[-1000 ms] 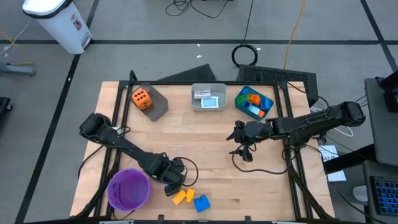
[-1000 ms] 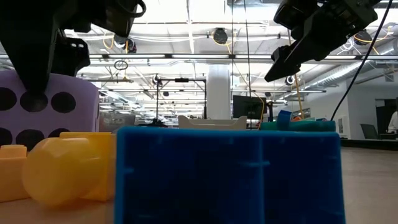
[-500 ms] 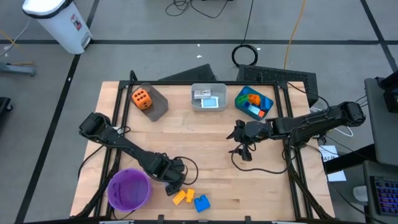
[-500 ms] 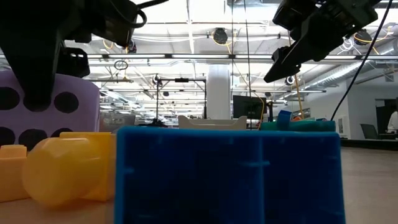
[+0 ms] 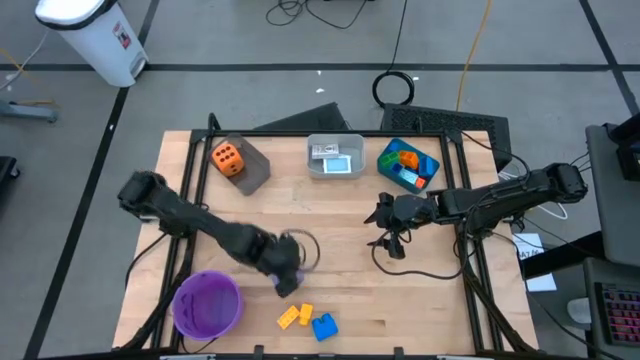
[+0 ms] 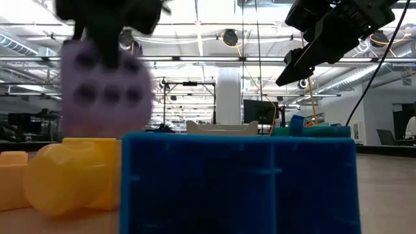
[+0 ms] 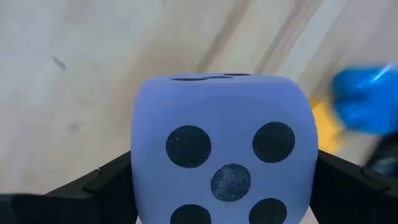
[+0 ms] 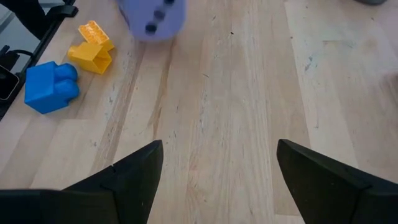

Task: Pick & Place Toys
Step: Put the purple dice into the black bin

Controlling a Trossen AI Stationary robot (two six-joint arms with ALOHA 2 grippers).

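You've got two dice on this table. Your left gripper has one of them: the purple die sits clamped between its widely spread fingers, lifted off the wood just up from the bricks. The other one, the orange die, sits in the grey bin at the far left corner.

Loose bricks near the front edge: one blue brick and two yellow bricks, all bunched together, right of the purple bowl.

Three bins along the back counting that grey one. The white bin holds flat cards, the teal bin a pile of mixed bricks I can't count.

Your right gripper hangs over bare wood mid-table, fingers spread, holding nothing.
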